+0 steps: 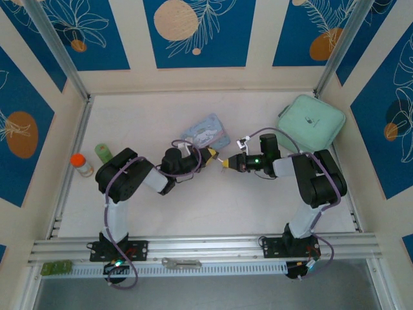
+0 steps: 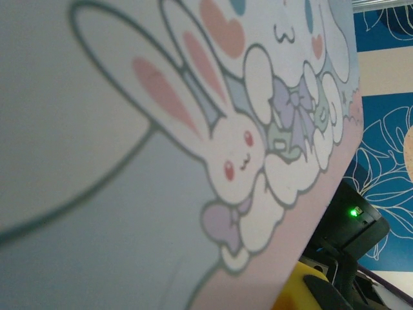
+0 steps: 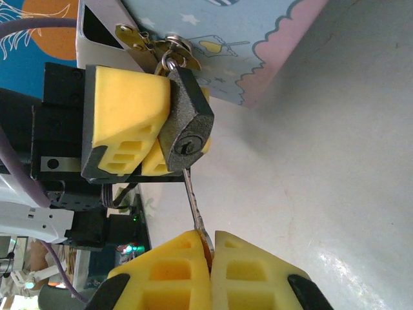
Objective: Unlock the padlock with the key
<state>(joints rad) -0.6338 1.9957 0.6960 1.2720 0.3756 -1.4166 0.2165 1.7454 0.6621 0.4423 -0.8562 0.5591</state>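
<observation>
Currently the left gripper (image 1: 210, 154) is clamping the padlock (image 3: 187, 129), which is hanging from the tin (image 1: 206, 131) mid-table. The right gripper (image 3: 211, 271) is pinching the key (image 3: 193, 206) tight, its tip touching the body just beside the keyhole. Inserting and turning look not yet done.

tin (image 1: 208, 131): pale blue with a pink border, cartoon rabbit and bows on the lid; mid-table.
case (image 1: 310, 123): mint green, rounded square; far right corner.
bottle (image 1: 81, 165): white, orange cap, upright; left edge of table (image 1: 213, 206).
pot (image 1: 103, 152): green; just beside bottle.
bar (image 1: 181, 263): flat grey metal; on near rail.
walls (image 1: 193, 32): blue panels, white leaf outlines, orange discs.
</observation>
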